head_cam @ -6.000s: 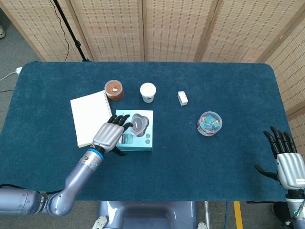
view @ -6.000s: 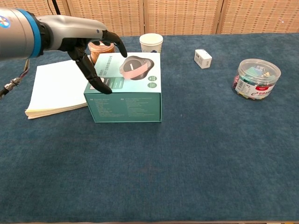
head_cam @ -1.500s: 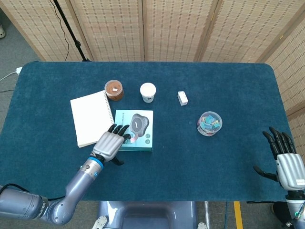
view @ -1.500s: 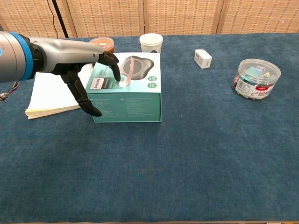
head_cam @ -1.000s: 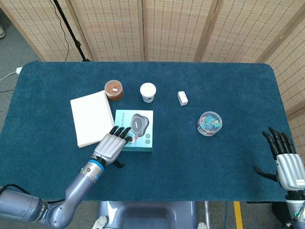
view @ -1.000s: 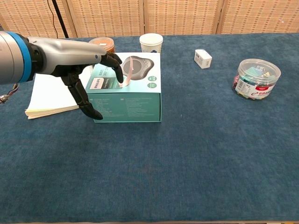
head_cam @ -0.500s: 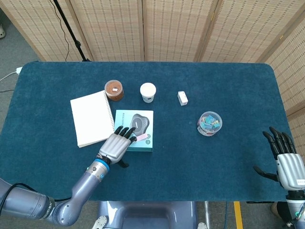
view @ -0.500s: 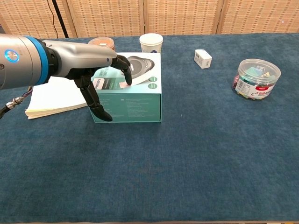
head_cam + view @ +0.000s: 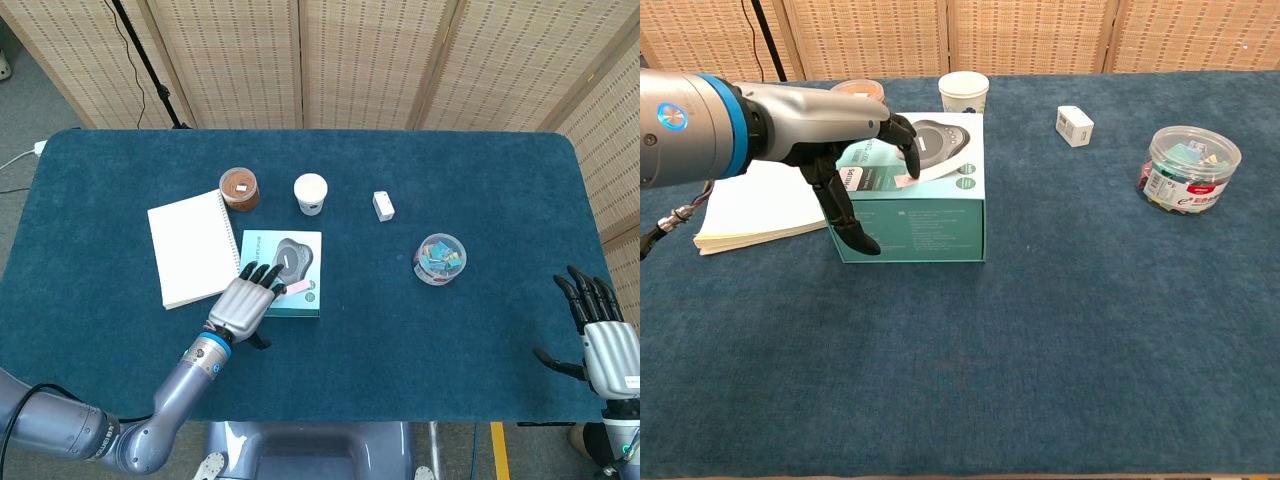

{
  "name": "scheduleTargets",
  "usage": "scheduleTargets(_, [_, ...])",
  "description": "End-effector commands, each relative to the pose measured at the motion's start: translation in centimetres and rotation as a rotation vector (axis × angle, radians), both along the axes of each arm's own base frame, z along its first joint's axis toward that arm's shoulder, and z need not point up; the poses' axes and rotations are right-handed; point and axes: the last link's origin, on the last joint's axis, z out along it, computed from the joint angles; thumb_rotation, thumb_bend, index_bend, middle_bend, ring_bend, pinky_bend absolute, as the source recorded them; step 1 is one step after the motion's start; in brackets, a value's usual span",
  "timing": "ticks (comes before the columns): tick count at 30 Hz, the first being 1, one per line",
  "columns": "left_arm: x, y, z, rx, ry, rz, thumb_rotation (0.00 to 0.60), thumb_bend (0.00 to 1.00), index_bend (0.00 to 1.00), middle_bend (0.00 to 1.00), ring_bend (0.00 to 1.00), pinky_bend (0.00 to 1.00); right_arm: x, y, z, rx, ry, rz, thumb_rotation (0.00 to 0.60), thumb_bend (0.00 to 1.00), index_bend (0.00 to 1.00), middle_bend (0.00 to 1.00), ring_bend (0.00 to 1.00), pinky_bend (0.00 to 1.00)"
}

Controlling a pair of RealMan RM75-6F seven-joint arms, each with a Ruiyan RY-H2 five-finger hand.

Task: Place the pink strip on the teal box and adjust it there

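Observation:
The teal box [image 9: 300, 250] sits left of the table's centre, with a grey device printed on its lid. The pink strip [image 9: 297, 287] lies flat on the lid near the front edge, and in the chest view the pink strip [image 9: 927, 173] shows as a pale band. My left hand [image 9: 243, 303] reaches over the box's front left corner. Its fingers are spread, the fingertips [image 9: 908, 150] press on the strip's left end, and the thumb hangs down the box's front face [image 9: 920, 225]. My right hand [image 9: 605, 340] is open, fingers straight, off the table's front right corner.
A white spiral notebook [image 9: 190, 245] lies just left of the box. Behind it stand a brown-lidded jar [image 9: 239, 188] and a paper cup [image 9: 310, 193]. A small white box [image 9: 383, 206] and a clear tub of clips [image 9: 440, 258] sit to the right.
My left hand slid to the right along the box lid, and the pink strip went with it, from standing curled to lying flat near the front edge. The right hand stayed put.

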Motion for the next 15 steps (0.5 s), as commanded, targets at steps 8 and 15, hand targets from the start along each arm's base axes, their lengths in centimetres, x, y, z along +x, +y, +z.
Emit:
scheduleTargets(8, [0.01, 0.13, 0.12, -0.003, -0.009, 0.001, 0.489, 0.0, 0.27, 0.0, 0.0, 0.0, 0.04, 0.06, 0.04, 0.002, -0.004, 0.001, 0.6, 0.0, 0.07, 0.0, 0.0, 0.0])
scheduleTargets(15, [0.3, -0.26, 0.14, -0.012, -0.012, -0.014, 0.49, 0.0, 0.27, 0.0, 0.0, 0.0, 0.02, 0.06, 0.03, 0.006, -0.007, 0.0, 0.6, 0.0, 0.07, 0.0, 0.0, 0.0])
